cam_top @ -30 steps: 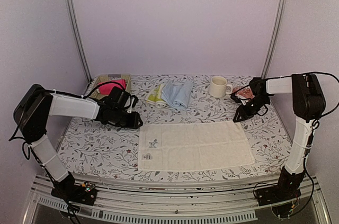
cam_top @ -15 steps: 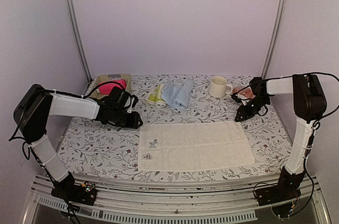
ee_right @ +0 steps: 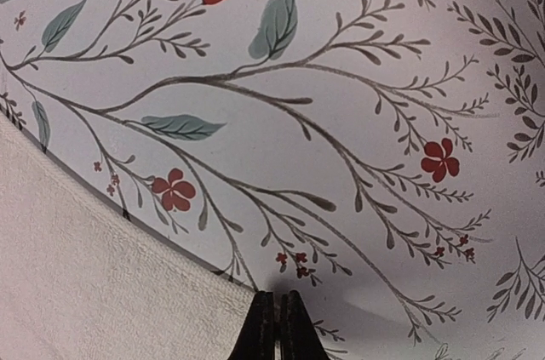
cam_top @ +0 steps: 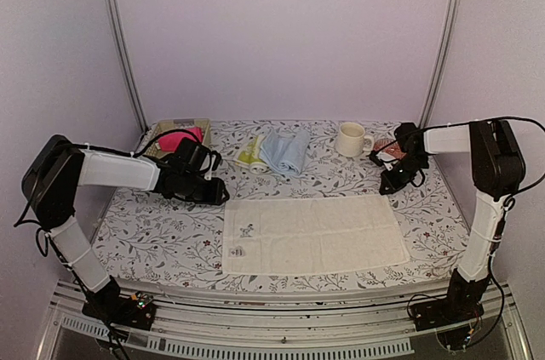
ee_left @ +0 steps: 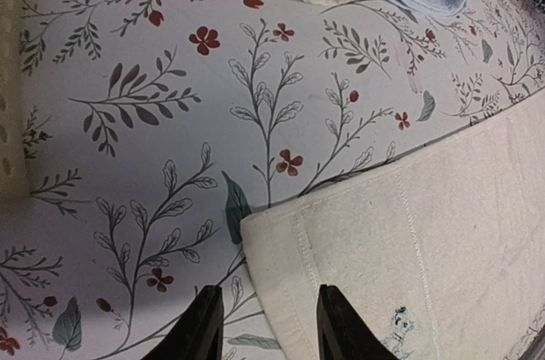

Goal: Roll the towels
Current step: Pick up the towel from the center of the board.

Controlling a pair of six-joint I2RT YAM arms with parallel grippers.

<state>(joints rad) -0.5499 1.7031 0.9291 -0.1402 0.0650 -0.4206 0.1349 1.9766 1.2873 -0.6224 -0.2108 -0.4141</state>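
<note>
Right claw [ee_right: 277, 309] has snapped shut on the far right corner of the cream towel [cam_top: 315, 232]. It sits a shade nearer to that corner than a second ago. Left claw [ee_left: 269, 309] hangs part open over the towel's far left corner, unmoved, gripping nothing. With the towel flat and unrolled, I judge rolling hasn't begun.

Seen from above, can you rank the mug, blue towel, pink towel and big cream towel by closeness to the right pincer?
From the right pincer:
1. Cream towel, spread flat, its far right corner in the pincer.
2. Mug, behind it, slightly left.
3. Blue towel, farther left at the back.
4. Pink towel, in the basket at the far left.
</note>
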